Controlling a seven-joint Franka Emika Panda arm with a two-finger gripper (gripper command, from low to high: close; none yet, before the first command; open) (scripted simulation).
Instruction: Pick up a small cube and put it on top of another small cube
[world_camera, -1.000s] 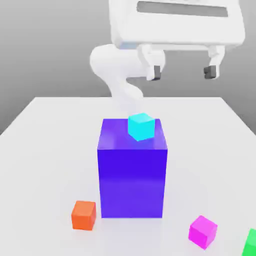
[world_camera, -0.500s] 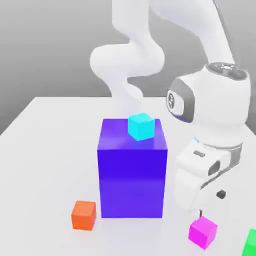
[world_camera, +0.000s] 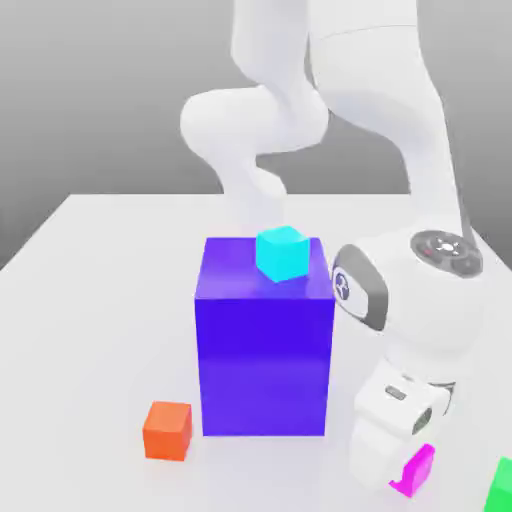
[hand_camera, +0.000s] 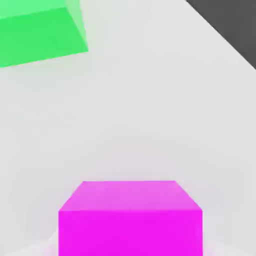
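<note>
While our hand hangs low over the pink cube (hand_camera: 130, 217) at the bench (world_camera: 90, 300) front, we judge the pick not yet made; lifting and stacking remain. We cannot tell how our fingers stand. A green cube (hand_camera: 37, 32) lies near them; the cyan cube (world_camera: 281, 252) sits on the blue block (world_camera: 265, 350).

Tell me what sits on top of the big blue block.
A small cyan cube rests on the big blue block, near its right edge. Nothing else shows on top. The table behind the block is visible.
</note>
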